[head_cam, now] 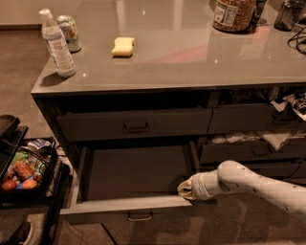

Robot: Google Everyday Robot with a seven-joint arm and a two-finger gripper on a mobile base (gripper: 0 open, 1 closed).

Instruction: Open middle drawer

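The middle drawer [134, 172] is pulled far out below the counter, with its dark inside in view. Its pale front edge [126, 206] carries a small loop handle [140, 217] at the centre. The top drawer [135, 125] above it is closed. My gripper [184, 190] is at the end of the white arm [253, 182], which comes in from the right. It sits at the right end of the open drawer's front edge, by the inner right corner.
On the counter [191, 57] stand a water bottle [56, 44], a can [69, 32], a yellow sponge [123, 46] and a jar [234, 14]. A black cart with food [21, 174] stands on the left. Cluttered, partly open drawers [258, 139] are on the right.
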